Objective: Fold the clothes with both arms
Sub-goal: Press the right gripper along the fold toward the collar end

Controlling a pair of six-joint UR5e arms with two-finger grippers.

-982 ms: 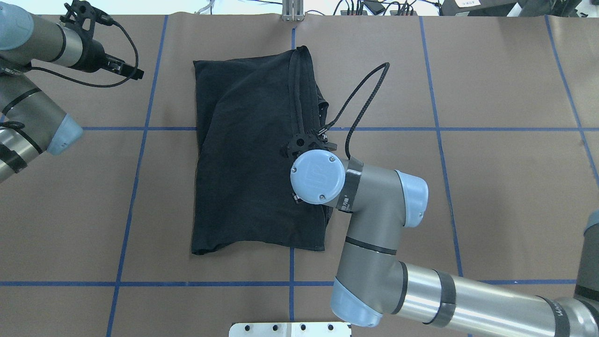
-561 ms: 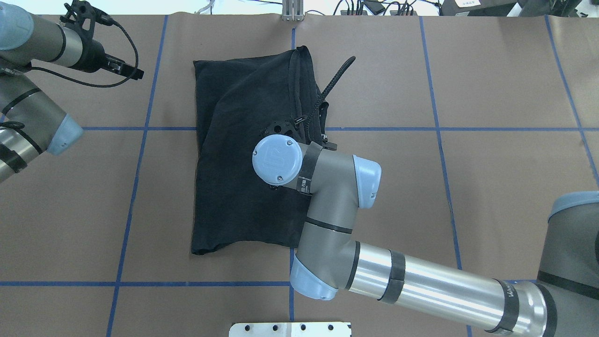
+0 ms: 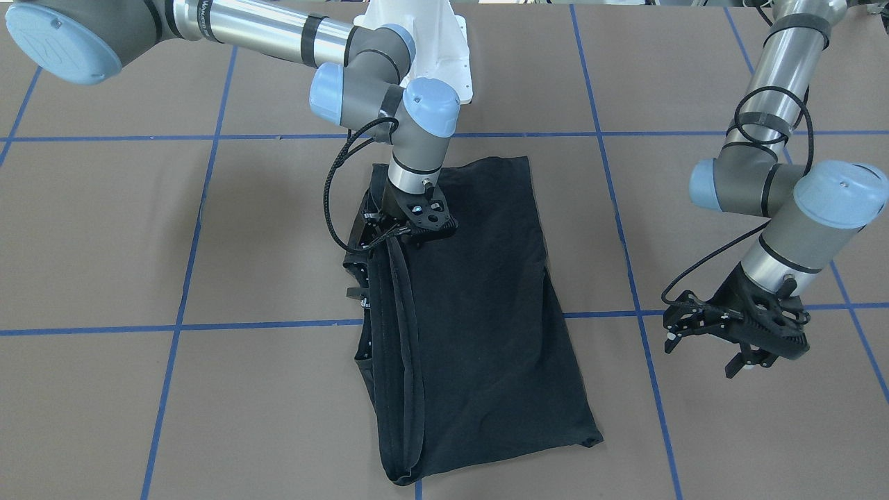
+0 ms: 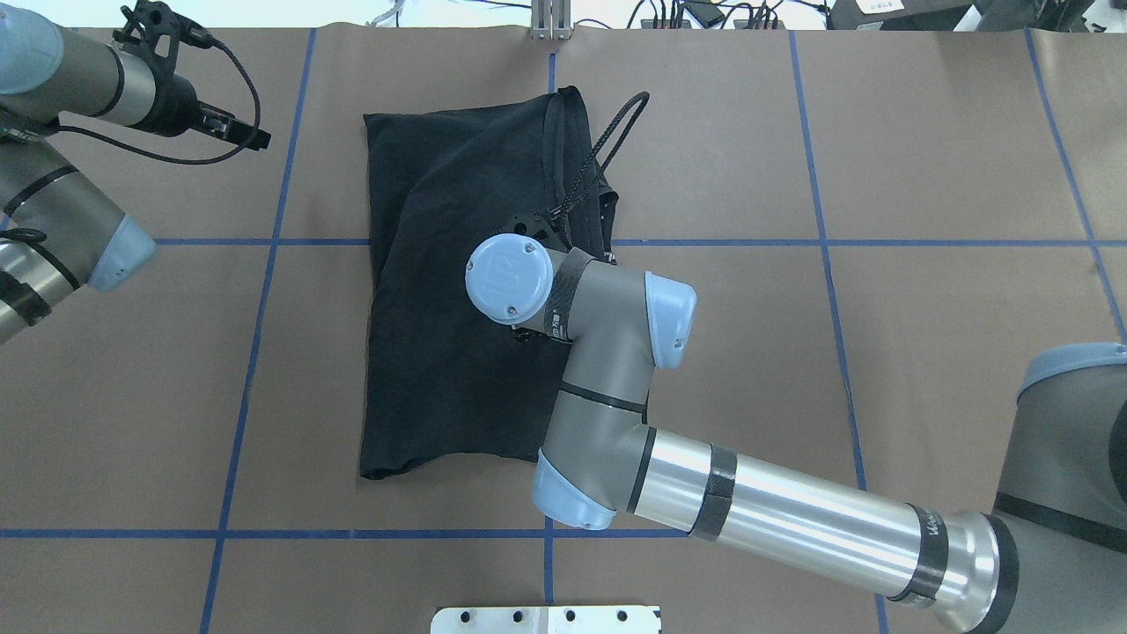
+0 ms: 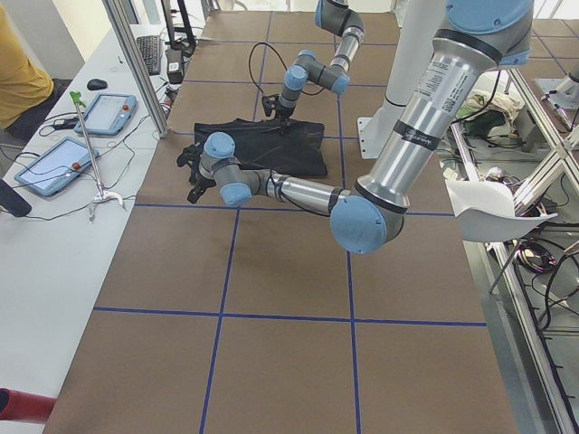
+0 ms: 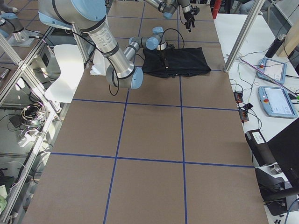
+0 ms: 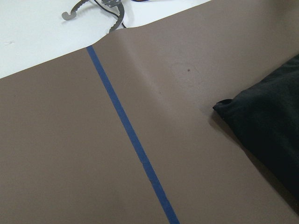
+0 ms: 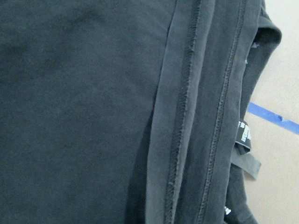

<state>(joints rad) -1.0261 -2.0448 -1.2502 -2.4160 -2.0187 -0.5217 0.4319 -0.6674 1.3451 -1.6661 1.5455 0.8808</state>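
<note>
The black T-shirt (image 3: 486, 312) lies folded lengthwise on the brown table, plain black side up (image 4: 431, 264). Its stacked hems and neck label run along one long edge (image 8: 187, 116). My right gripper (image 3: 390, 235) hangs low over that hemmed edge, near the shirt's middle. Its fingers are lost against the black cloth, but it is open. From overhead, the right wrist (image 4: 511, 280) covers it. My left gripper (image 3: 698, 351) hovers open and empty off the shirt's far corner (image 4: 251, 132). That black corner (image 7: 271, 130) shows in the left wrist view.
Blue tape lines (image 4: 264, 264) grid the brown table cover. The white pedestal base (image 3: 444, 42) stands at the robot's side. Two tablet-like devices lie on the side bench (image 5: 54, 167), where a person in yellow (image 5: 18, 72) sits. A metal plate (image 4: 546, 619) is at the near edge.
The right arm has swung left, carrying its wrist from the shirt's right edge to over its middle, and its cable loop has followed. The shirt and the left arm have not moved.
</note>
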